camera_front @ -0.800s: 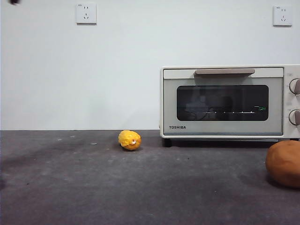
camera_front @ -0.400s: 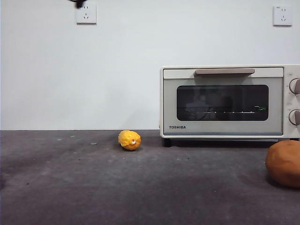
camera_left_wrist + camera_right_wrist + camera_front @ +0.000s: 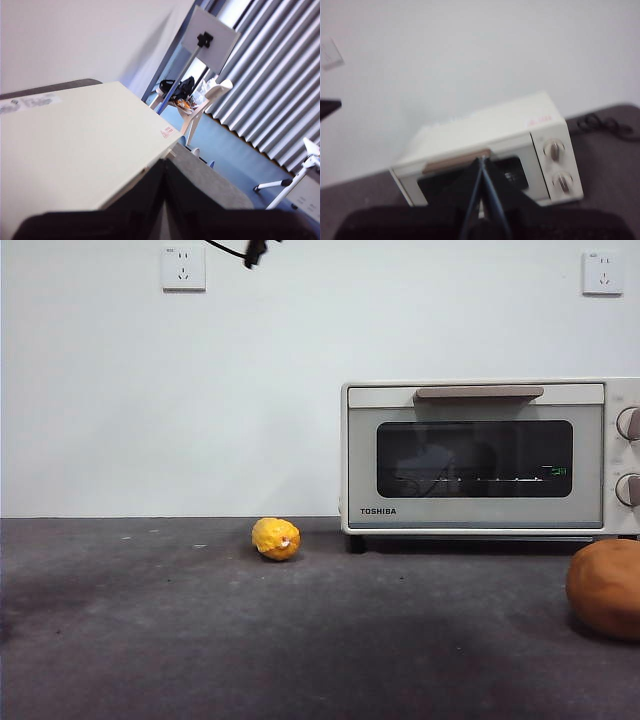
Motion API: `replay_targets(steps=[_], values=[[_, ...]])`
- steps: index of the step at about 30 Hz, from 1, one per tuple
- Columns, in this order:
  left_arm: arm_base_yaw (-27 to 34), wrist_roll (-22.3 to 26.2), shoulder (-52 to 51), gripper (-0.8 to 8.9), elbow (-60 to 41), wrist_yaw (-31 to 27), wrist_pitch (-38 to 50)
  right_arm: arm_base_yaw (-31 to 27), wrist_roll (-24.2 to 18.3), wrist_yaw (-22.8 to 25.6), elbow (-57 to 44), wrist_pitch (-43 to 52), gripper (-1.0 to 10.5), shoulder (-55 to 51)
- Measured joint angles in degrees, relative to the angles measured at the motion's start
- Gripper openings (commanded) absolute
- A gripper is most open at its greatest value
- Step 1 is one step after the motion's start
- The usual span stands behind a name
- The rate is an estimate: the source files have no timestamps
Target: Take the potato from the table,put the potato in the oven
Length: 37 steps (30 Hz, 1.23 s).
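The potato [image 3: 606, 589], a smooth orange-brown lump, lies on the table [image 3: 200, 640] at the front right, cut by the picture's edge. Behind it stands the cream oven [image 3: 480, 455] with its dark glass door closed. The oven [image 3: 490, 150] also fills the middle of the right wrist view, seen from above and in front; my right gripper [image 3: 481, 162] is shut and empty, high over the table. The left wrist view looks along the oven's cream top [image 3: 75, 145], where my left gripper [image 3: 165, 165] is shut on nothing. Neither gripper is near the potato.
A small bumpy yellow-orange ball [image 3: 277, 538] sits mid-table, left of the oven. A black arm tip [image 3: 255, 252] with a cable shows at the front view's top edge. The oven's power cord [image 3: 602, 124] lies on the table behind it. Two wall sockets [image 3: 184, 268] are above.
The black arm tip has slid rightward along the top edge of the front view, from the left corner to past the left socket. Potato, ball and oven have stayed put.
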Motion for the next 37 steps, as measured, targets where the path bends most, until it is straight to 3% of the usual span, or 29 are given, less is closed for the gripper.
replay_targets(steps=[8,14,20,25,30,37], values=[[-2.32,6.38,10.08,-0.04,10.43,-4.26,-3.48,0.0,-0.09,1.86,11.06,-10.16,0.0,10.12],[-4.46,14.32,14.08,-0.05,12.09,-7.54,-5.33,0.0,-2.73,2.64,20.81,-19.93,0.0,15.56],[-8.96,32.52,14.25,-0.09,12.15,-19.71,-6.19,0.0,-6.88,2.62,25.27,-22.64,0.0,19.87],[-13.27,44.54,14.25,-0.1,12.15,-24.2,-6.16,0.0,-8.5,2.62,25.29,-23.91,0.0,21.03],[-15.34,50.05,14.47,-0.1,12.17,-28.2,-6.16,0.26,-9.81,2.12,25.29,-24.39,0.0,21.2],[-15.47,52.28,17.14,-0.1,12.31,-28.5,-6.45,1.84,-11.5,1.53,25.29,-24.39,0.0,21.14]])
